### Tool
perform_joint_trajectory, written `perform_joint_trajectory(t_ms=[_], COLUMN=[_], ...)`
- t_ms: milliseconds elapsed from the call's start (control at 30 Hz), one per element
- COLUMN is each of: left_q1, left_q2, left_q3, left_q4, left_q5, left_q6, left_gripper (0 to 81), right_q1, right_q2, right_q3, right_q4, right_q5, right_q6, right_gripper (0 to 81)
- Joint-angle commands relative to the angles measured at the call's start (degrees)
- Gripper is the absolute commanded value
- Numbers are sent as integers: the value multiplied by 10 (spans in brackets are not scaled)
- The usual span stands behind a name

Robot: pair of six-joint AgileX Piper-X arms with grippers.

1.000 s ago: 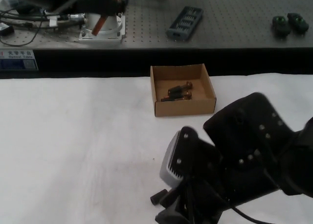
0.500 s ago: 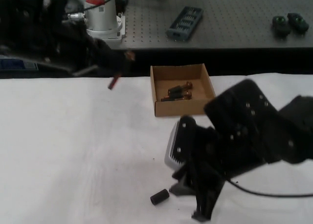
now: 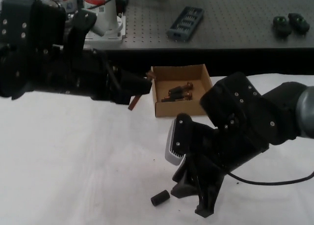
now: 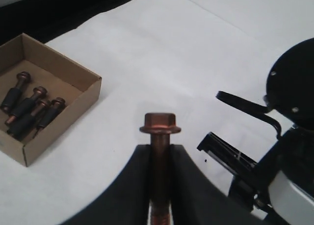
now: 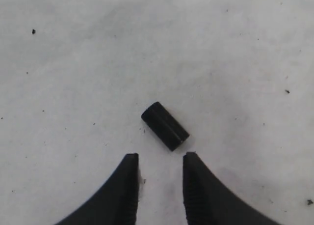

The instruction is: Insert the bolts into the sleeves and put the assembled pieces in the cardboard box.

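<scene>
My left gripper (image 4: 160, 154) is shut on a copper bolt (image 4: 159, 136), held by its shank with the hex head sticking out past the fingertips. In the high view that bolt (image 3: 133, 103) hangs just left of the cardboard box (image 3: 184, 110). Several assembled bolt-and-sleeve pieces (image 4: 29, 109) lie inside the box (image 4: 64, 122). A loose black sleeve (image 5: 165, 126) lies on its side on the white cloth. My right gripper (image 5: 159, 161) stands open just short of the sleeve, without touching it. The high view shows the sleeve (image 3: 160, 198) left of the right gripper (image 3: 195, 201).
Behind the cloth runs a dark perforated bench with a blue rack (image 3: 185, 21), two black-and-green parts (image 3: 290, 23) and a white cylindrical base (image 3: 102, 18). White cloth (image 3: 73, 161) covers the front left of the table.
The left arm has swung in from the far left with the bolt, ending beside the box. The right arm has lowered and shifted back, uncovering the sleeve.
</scene>
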Motion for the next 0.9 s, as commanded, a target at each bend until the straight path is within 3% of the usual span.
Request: perform_joint_trajectory(t_ms=[0, 333, 467, 867], left_q1=[-3, -3, -3, -3], left_q2=[-41, -65, -65, -65], left_q3=[45, 97, 116, 121], left_q4=[-40, -42, -62, -54], left_q5=[10, 12, 47, 70], left_q6=[-1, -3, -4, -16], left_gripper=[6, 6, 6, 6], right_q1=[-4, 1, 1, 1], right_q2=[1, 1, 3, 5], right_q3=[-5, -6, -20, -45], right_q4=[4, -8, 1, -1], right_q5=[-7, 25, 40, 38], right_q6=[-6, -3, -2, -7], right_gripper=[232, 245, 283, 284])
